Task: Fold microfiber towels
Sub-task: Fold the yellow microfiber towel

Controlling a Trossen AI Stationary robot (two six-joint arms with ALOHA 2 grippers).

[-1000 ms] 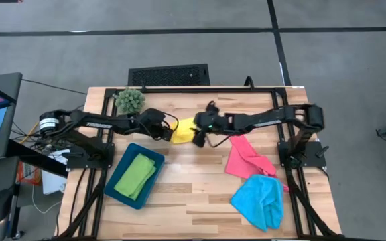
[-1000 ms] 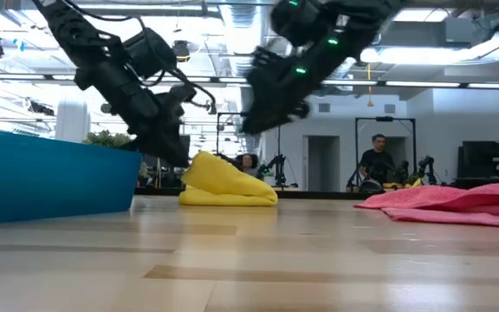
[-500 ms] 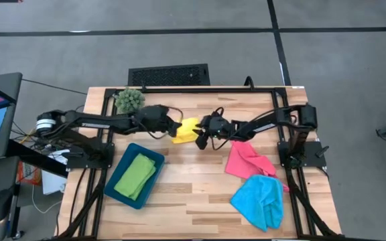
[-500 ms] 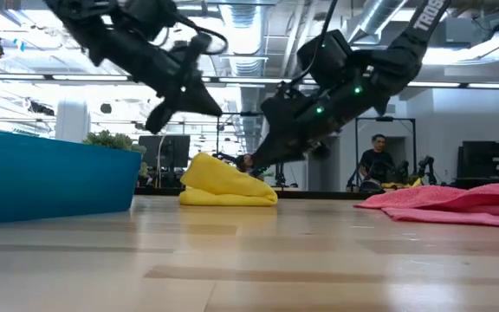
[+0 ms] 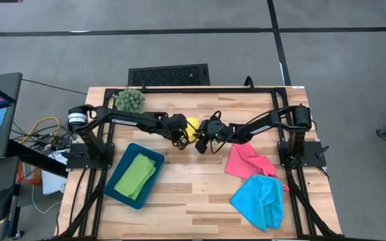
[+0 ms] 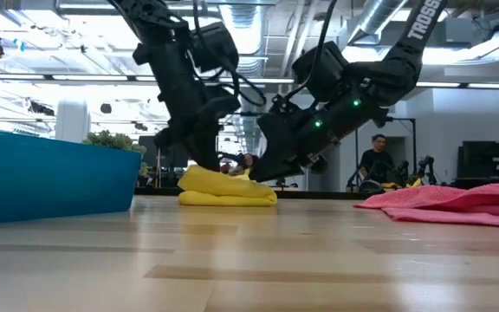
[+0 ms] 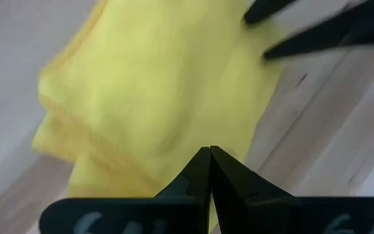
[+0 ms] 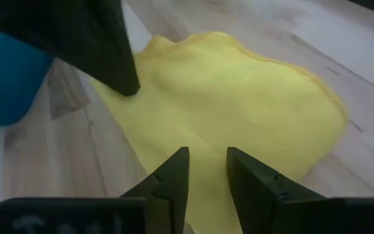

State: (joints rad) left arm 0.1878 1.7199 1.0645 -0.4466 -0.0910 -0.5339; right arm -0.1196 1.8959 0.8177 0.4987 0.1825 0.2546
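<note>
The yellow towel (image 5: pixel 191 124) lies bunched on the table's middle, mostly covered by both grippers; in the low view it is a low yellow heap (image 6: pixel 228 189). My left gripper (image 7: pixel 210 153) is shut and comes down on the heap's left top (image 6: pixel 199 165). My right gripper (image 8: pixel 206 159) stands over the towel's right side (image 6: pixel 262 173), its fingers a narrow gap apart with yellow cloth showing between them. A green towel (image 5: pixel 137 175) lies in the teal tray (image 5: pixel 118 169). The pink towel (image 5: pixel 246 159) and the blue towel (image 5: pixel 260 199) lie crumpled at the right. My left gripper bears down with its shut fingertips on the top of the yellow towel (image 6: pixel 204 172) near its left end, slanting steeply from above; the heap's peak is flattened under it. My right gripper's fingertips (image 8: pixel 174 172) reach the towel's right part, slanting down from the table's right; whether they pinch cloth, I cannot tell.
A spiky green plant ball (image 5: pixel 130 100) stands at the far left of the table. The tray's blue wall (image 6: pixel 50 178) fills the low view's left. Bare wood lies along the near edge between the tray and the blue towel. A person stands far off in the room.
My left gripper has gone toward the table's right, rolled, and come down on the yellow towel, whose peak now sits lower. My right gripper has sunk from well above the table to the towel's right side.
</note>
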